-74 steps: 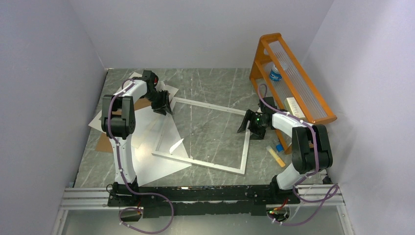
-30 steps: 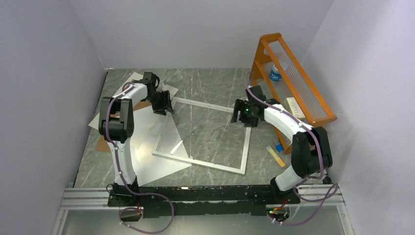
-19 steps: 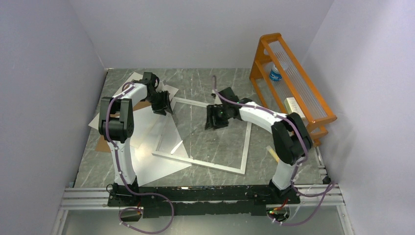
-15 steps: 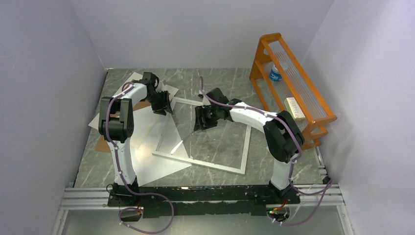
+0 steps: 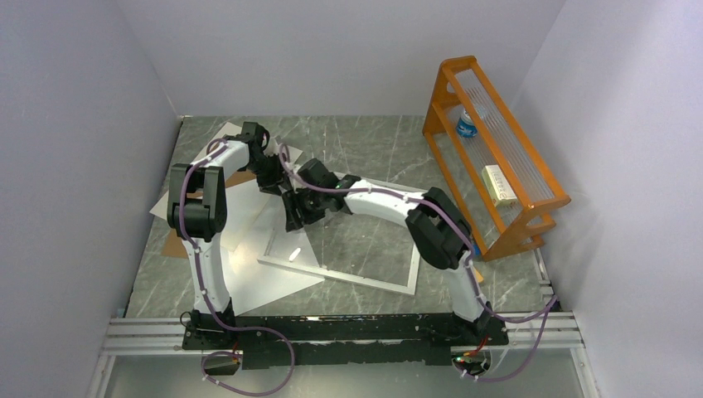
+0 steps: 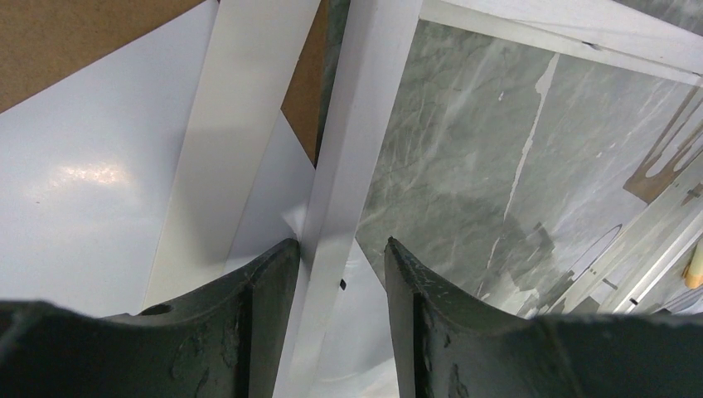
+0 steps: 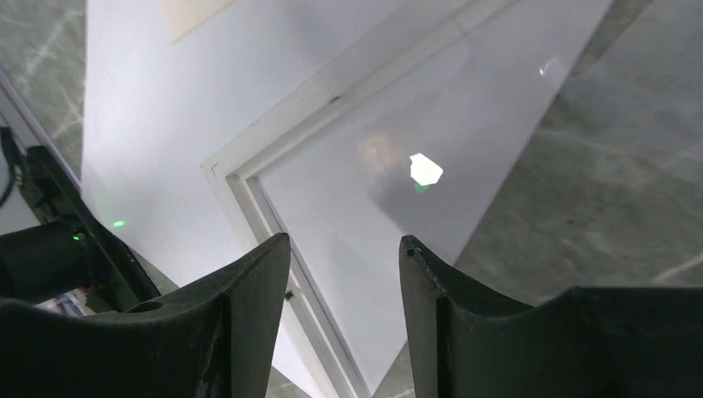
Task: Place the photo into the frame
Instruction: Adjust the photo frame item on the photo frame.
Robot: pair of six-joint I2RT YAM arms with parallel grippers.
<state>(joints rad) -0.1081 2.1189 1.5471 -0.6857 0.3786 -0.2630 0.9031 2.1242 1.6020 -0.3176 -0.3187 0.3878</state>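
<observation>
The frame (image 5: 348, 280), a narrow white-silver rectangle, lies flat on the marble table. A glossy white sheet (image 5: 257, 280) lies under its left rail and reaches inside it. It looks like the photo with its plain reverse up; no printed side shows. My left gripper (image 5: 278, 184) is at the frame's far left corner. In the left wrist view its jaws (image 6: 336, 242) stand astride the rail (image 6: 356, 124), with a gap on the right side. My right gripper (image 5: 292, 217) hovers open and empty over the left rail (image 7: 332, 99) and the white sheet (image 7: 398, 124).
An orange rack (image 5: 497, 149) stands at the right wall with a bottle (image 5: 467, 124) and a white box (image 5: 497, 182) on it. Brown board (image 5: 176, 242) and more white sheets (image 5: 211, 137) lie left of the frame. Walls close in left, back and right.
My right arm has swung from the frame's right side across to its left rail, close to the left gripper. The left arm and the frame have stayed put.
</observation>
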